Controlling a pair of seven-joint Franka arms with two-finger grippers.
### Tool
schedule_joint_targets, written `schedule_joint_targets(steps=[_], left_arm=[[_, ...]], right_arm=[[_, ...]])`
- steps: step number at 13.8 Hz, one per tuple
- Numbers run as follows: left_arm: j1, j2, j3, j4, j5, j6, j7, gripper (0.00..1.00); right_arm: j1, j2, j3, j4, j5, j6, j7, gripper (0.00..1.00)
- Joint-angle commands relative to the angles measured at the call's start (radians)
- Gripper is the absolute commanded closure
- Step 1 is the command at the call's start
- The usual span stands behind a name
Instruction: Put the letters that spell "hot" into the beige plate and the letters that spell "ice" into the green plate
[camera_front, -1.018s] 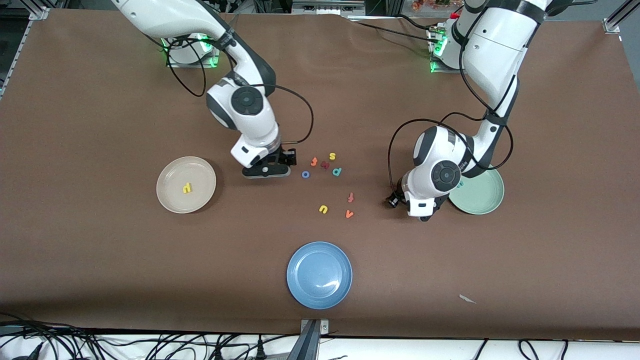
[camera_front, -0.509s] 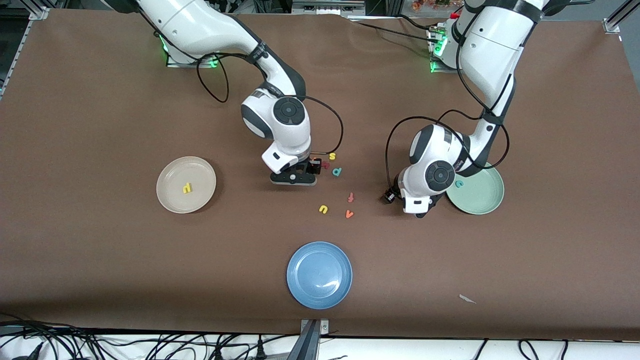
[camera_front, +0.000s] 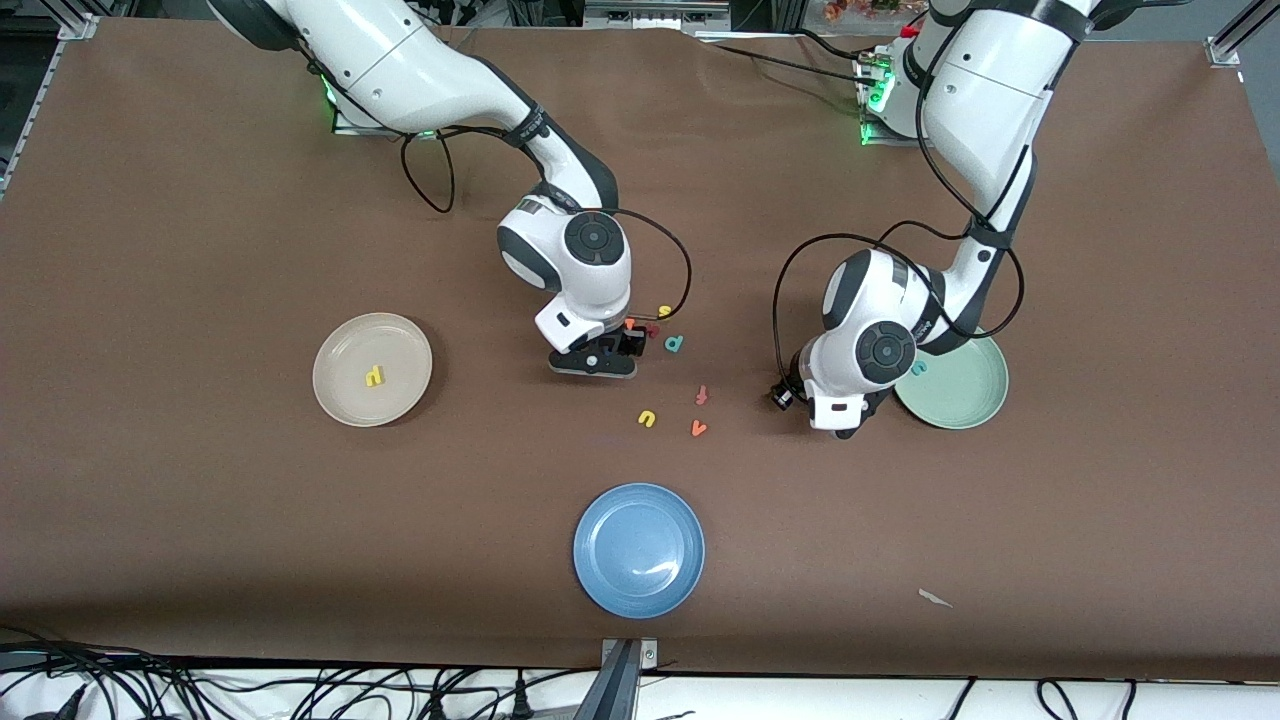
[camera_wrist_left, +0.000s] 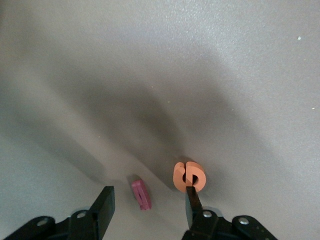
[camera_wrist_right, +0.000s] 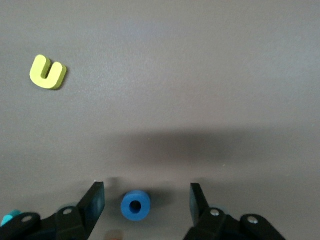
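Hanging low over the middle of the brown surface (camera_front: 200, 230), the right pincer (camera_wrist_right: 147, 197) stands with its two fingers (camera_wrist_right: 95, 200) parted and nothing gripped; the blue "o" (camera_wrist_right: 135, 205) lies on the surface in the gap between them, touching neither. From the front camera this pincer (camera_front: 592, 362) sits beside the cluster of loose letters and hides the "o". Just beside it lie the orange "t" (camera_front: 630, 324), a dark red letter (camera_front: 651, 329), the yellow "s" (camera_front: 664, 311) and the teal "p" (camera_front: 674, 343). Nearer the front camera lie the yellow "u" (camera_front: 647, 418), a red-orange letter (camera_front: 702, 395) and an orange "v" (camera_front: 698, 429).

The left pincer (camera_wrist_left: 147, 202) is also parted and empty, low over the surface by the rim of the green plate (camera_front: 965, 395). Its wrist view shows the maroon "i" (camera_wrist_left: 141, 194) lying between its fingers (camera_wrist_left: 103, 205), while one fingertip overlaps the edge of the orange "e" (camera_wrist_left: 189, 176). The front camera shows this pincer (camera_front: 838, 425) under the arm's wrist, which covers both letters. The teal "c" (camera_front: 918, 367) rests in the green plate.

Toward the right arm's end of the surface, the beige plate (camera_front: 345, 350) holds the yellow "h" (camera_front: 374, 376). A blue plate (camera_front: 640, 580), nearest the front camera, holds nothing.
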Motion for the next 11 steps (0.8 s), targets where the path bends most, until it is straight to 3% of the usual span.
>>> schedule_joint_targets(steps=[1,8,10,11], left_arm=[[-0.001,-0.004,0.004,0.006,-0.008,-0.011,-0.002,0.33],[0.013,-0.032,0.002,0.012,-0.013,-0.04,0.036,0.31],[0.012,-0.036,-0.001,0.008,-0.014,-0.079,0.057,0.34],[0.01,-0.035,-0.001,0.006,-0.014,-0.082,0.057,0.41]], right_arm=[[0.028,0.028,-0.009,0.036,-0.038,0.003,0.046,0.23],[0.03,0.038,-0.011,0.033,-0.063,0.003,0.046,0.36],[0.031,0.051,-0.011,0.034,-0.068,0.005,0.047,0.42],[0.033,0.051,-0.011,0.034,-0.077,0.005,0.047,0.46]])
